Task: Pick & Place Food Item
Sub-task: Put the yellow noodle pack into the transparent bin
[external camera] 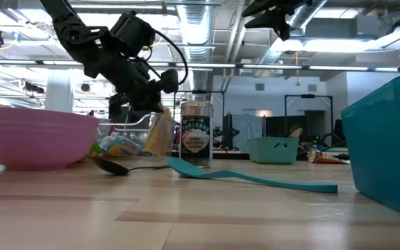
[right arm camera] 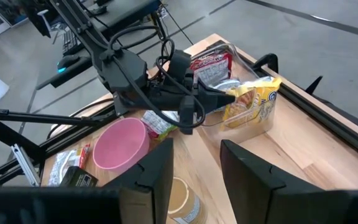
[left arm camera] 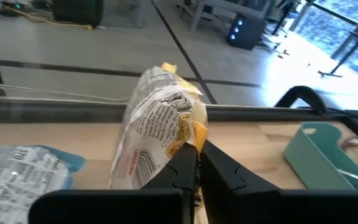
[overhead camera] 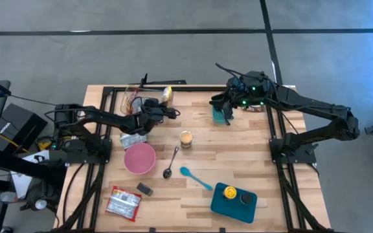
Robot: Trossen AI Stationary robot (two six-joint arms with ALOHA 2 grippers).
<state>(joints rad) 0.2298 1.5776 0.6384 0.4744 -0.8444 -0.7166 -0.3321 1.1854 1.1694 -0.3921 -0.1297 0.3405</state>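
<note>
A yellow and white snack bag [left arm camera: 160,124] is held by my left gripper [left arm camera: 197,158] at the table's far left-centre, at the clear container [right arm camera: 241,127] that holds other packets. The bag also shows in the high view [overhead camera: 166,95] and the low view [external camera: 160,132]. My left gripper [right arm camera: 224,96] is shut on it. My right gripper [right arm camera: 194,149] is open and empty, up in the air over the table's far middle, near the small teal bin [overhead camera: 220,115]. My left gripper pinches the bag's crimped yellow edge [left arm camera: 195,133] between its two shut fingers. The fingers come at it about level, from the table's near side. The bag hangs upright below the fingers [external camera: 160,104]. Its lower end is down inside the clear container.
A pink bowl [overhead camera: 139,158], a jar [overhead camera: 186,139], a metal spoon [overhead camera: 171,163] and a teal spoon [overhead camera: 195,177] lie mid-table. A dark teal tray [overhead camera: 234,202] sits near right. A red packet [overhead camera: 123,202] lies near left, and another packet [overhead camera: 133,140] by the bowl.
</note>
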